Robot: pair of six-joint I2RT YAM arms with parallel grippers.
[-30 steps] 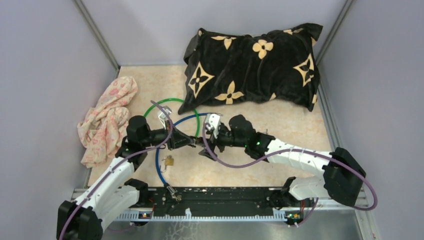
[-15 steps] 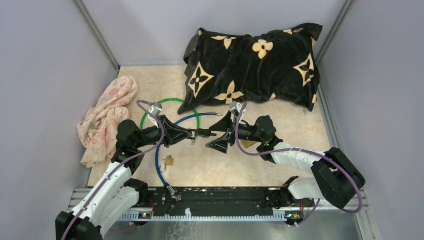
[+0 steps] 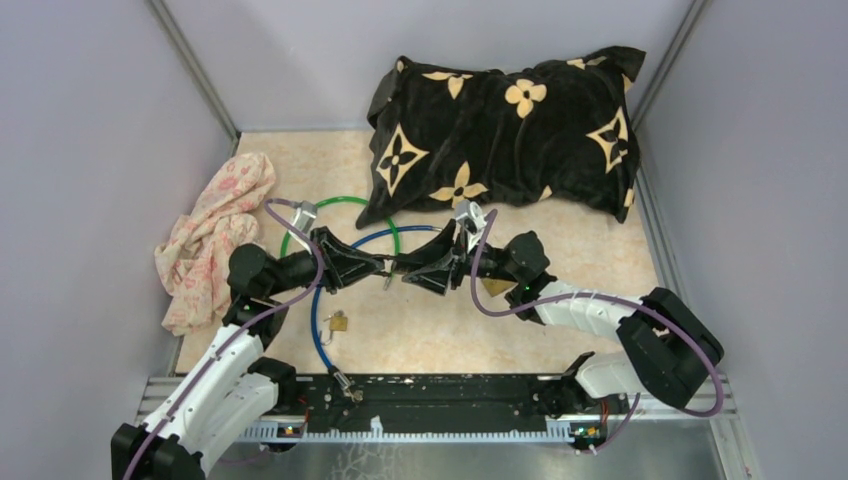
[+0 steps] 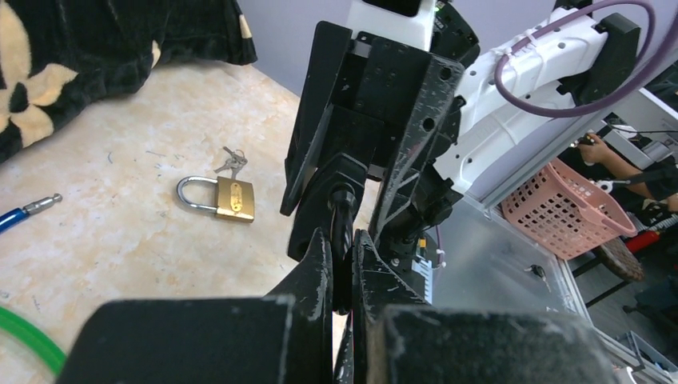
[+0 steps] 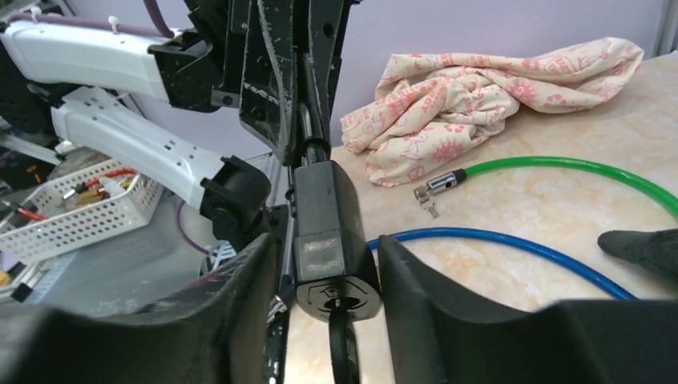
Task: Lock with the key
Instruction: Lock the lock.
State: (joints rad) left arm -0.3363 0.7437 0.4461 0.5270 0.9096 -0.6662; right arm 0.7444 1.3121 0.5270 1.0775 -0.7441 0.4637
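Observation:
A black lock (image 5: 324,216) hangs in the air between my two grippers, with a black key (image 5: 342,346) standing in the keyhole at its near end. My left gripper (image 4: 342,237) is shut on the lock's far end (image 4: 340,180). My right gripper (image 5: 326,238) is open, one finger on each side of the lock's key end, with narrow gaps left. In the top view the left gripper (image 3: 381,268) and right gripper (image 3: 410,274) meet tip to tip above the floor.
A brass padlock (image 3: 338,322) with small keys lies below the grippers. A blue cable (image 3: 318,330) and a green cable (image 3: 300,225) loop on the floor. A floral cloth (image 3: 212,240) lies left, a black pillow (image 3: 505,130) at the back.
My right gripper has swung round to face the left gripper, moved onto the lock, and its jaws have narrowed. The left gripper stays shut and has shifted a little.

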